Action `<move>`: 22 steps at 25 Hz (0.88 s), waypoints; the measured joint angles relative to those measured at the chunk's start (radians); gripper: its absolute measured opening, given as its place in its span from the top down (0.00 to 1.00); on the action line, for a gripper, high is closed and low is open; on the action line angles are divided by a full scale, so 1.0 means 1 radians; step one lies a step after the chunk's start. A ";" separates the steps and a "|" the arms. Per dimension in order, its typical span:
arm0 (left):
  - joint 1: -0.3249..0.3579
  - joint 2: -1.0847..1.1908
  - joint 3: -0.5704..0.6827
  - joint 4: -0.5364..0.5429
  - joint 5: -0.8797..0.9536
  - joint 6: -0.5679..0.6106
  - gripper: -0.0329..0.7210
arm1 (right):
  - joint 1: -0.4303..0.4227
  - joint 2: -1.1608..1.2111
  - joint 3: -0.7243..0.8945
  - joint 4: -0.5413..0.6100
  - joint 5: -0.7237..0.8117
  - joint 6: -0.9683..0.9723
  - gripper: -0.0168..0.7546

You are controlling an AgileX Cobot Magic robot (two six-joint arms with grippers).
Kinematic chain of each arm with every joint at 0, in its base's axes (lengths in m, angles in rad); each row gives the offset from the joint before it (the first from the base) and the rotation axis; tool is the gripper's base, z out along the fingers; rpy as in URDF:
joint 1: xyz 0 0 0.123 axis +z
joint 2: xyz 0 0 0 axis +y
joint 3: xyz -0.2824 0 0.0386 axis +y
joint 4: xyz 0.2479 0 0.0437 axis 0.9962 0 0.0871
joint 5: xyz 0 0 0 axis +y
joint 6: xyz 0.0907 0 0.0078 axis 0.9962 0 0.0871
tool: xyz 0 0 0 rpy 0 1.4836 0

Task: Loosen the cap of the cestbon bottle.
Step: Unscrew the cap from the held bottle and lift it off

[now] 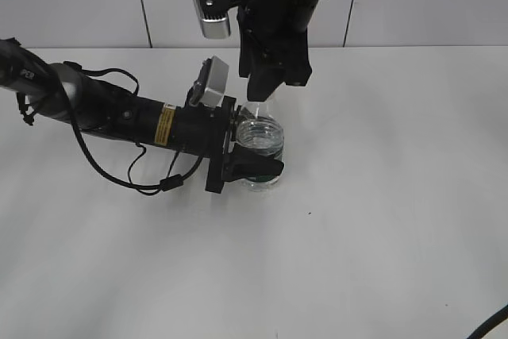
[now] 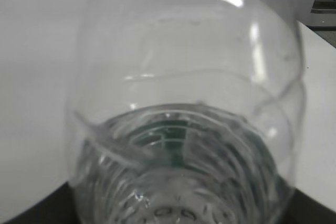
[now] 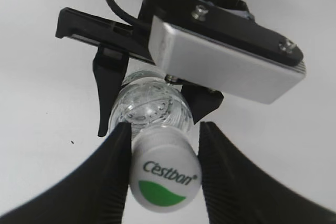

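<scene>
White cap [image 3: 164, 177] with green leaf mark, clear ribbed bottle [image 1: 259, 144], black tools, white table [image 1: 381, 220]

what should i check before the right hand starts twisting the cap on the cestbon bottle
1. Left hand clamped on the cestbon bottle: ok, its fingers sit on both sides of the lower body.
2. Bottle upright on the table: ok in the exterior view.
3. Right hand centred over the cap: ok, one finger on each side.
4. Right fingers gripping the cap: cannot tell; the left one appears to touch, while a thin gap seems to show at the right one.
5. Cap already loosened: cannot tell, it sits on the neck.
6. Left wrist camera housing close above the bottle: possible crowding, watch it.
</scene>
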 joint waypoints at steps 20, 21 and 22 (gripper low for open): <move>0.001 0.000 0.000 0.027 -0.023 -0.001 0.42 | -0.001 0.000 0.000 0.016 0.000 0.036 0.38; 0.001 0.000 0.000 0.028 -0.024 -0.001 0.42 | -0.001 0.000 0.000 0.016 0.000 0.055 0.37; 0.001 0.000 0.000 0.028 -0.024 -0.001 0.42 | -0.001 0.000 -0.003 0.016 0.000 0.084 0.37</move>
